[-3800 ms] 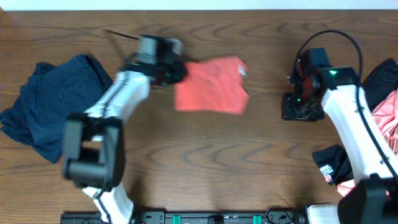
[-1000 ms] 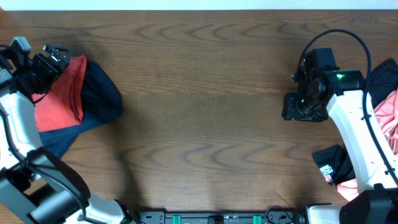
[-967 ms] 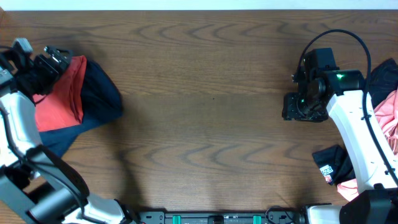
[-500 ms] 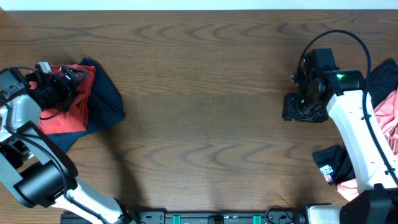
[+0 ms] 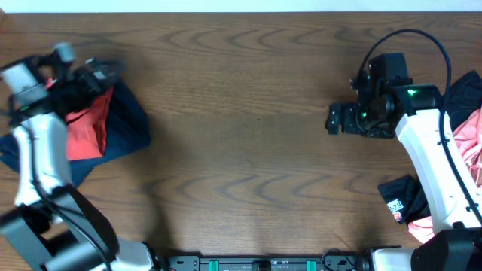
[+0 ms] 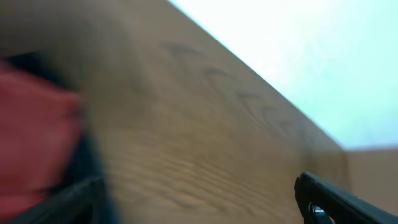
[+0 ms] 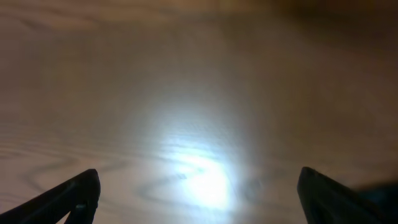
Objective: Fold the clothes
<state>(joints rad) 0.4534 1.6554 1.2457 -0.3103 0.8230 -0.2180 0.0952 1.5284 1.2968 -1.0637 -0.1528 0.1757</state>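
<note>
Dark wood-grain desk (image 5: pixel 248 158) fills the overhead view, w/ a pale strip along the far edge. Red garment (image 5: pixel 86 126) sits at the desk's far left, folded small, on top of the crumpled navy garment (image 5: pixel 128 120). My left arm covers part of it, so I can't see all its edges.

Left hand (image 5: pixel 98 73) is by the red piece's far edge. Left wrist cam is blurred but shows both tips wide apart w/ bare desk between and red cloth off to one side, so it's released, holding nothing. Right hand (image 5: pixel 337 119) is over bare desk right of centre, tips also spread wide, nothing in them. Pink garment (image 5: pixel 471 139) and black garment (image 5: pixel 403 197) lie at the right edge.

Vs 3.8 s ago: red piece was mid-desk, now it's on the navy one. Vs 0.5 s ago: left hand was down on the red cloth, now it's off it and further up the desk. Right hand has shifted left.
</note>
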